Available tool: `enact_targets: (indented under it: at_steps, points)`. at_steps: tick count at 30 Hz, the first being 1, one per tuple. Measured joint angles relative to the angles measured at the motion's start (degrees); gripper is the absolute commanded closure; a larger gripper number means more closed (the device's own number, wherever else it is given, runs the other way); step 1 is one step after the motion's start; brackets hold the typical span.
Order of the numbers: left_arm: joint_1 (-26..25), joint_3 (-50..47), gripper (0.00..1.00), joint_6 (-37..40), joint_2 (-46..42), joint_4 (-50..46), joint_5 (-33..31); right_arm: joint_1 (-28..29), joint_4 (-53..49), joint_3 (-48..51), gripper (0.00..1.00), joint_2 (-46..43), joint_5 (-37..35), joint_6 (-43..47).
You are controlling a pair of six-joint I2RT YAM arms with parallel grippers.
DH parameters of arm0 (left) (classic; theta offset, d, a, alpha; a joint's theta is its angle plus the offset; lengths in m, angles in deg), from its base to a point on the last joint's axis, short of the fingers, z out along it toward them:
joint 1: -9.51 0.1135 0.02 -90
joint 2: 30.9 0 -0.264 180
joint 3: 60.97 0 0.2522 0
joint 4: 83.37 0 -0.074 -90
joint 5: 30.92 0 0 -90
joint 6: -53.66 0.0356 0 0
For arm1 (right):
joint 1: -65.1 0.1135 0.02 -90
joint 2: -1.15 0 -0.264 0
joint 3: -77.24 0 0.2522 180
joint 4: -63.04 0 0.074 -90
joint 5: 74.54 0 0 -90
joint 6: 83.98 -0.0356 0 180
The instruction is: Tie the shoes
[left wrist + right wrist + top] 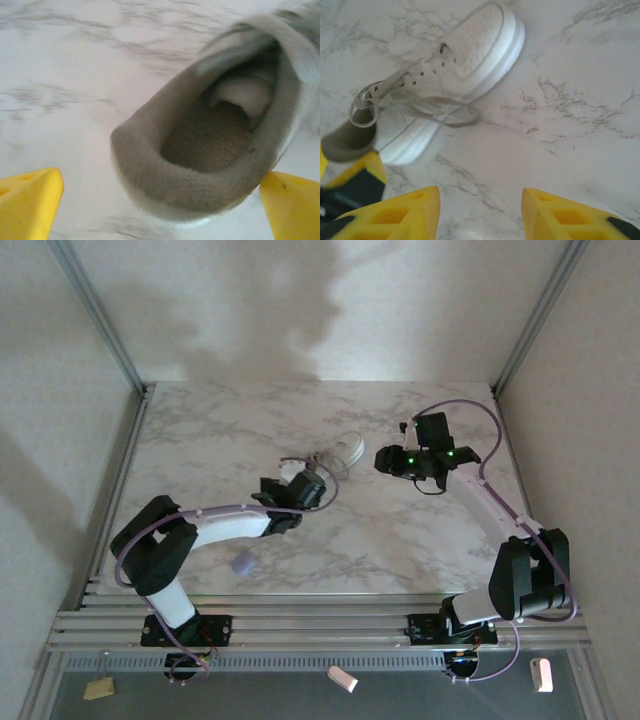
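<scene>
Table (400,540): marble, white sneaker (470,55) lies mid-table, laces (420,107) loose.
Left end effector (308,480): spread wide, fingers either side of sneaker heel.
Right end effector (480,210): fingers apart, empty, near sneaker toe.

Left claw (160,185), right claw (480,210): both agape.

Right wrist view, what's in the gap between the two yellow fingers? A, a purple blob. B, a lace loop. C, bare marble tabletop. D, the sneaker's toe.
C: the fingers of the right gripper stand apart over bare marble tabletop, the white sneaker lying beyond them.
</scene>
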Motion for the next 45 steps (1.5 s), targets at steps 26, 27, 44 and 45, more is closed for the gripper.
enact_targets:
  at_steps: [26, 27, 44, 45]
  points:
    - [25.68, 5.75, 0.0, 4.81, 4.66, 6.14, 18.27, 9.57, 1.31, -10.4, 0.74, 21.81, -0.55, -1.29]
    - [25.68, 4.07, 0.0, 4.48, 2.78, 6.16, 18.49, 9.81, 1.57, -10.4, 0.75, 21.88, -0.55, -1.51]
    - [26.64, -23.43, 0.0, -3.43, -33.73, 16.02, 32.92, 22.08, 12.48, -5.68, 0.59, 20.33, -4.5, 1.86]
    - [26.77, -24.87, 0.0, -4.31, -35.56, 16.17, 33.92, 22.29, 12.94, -6.21, 0.59, 20.26, -4.48, 2.73]
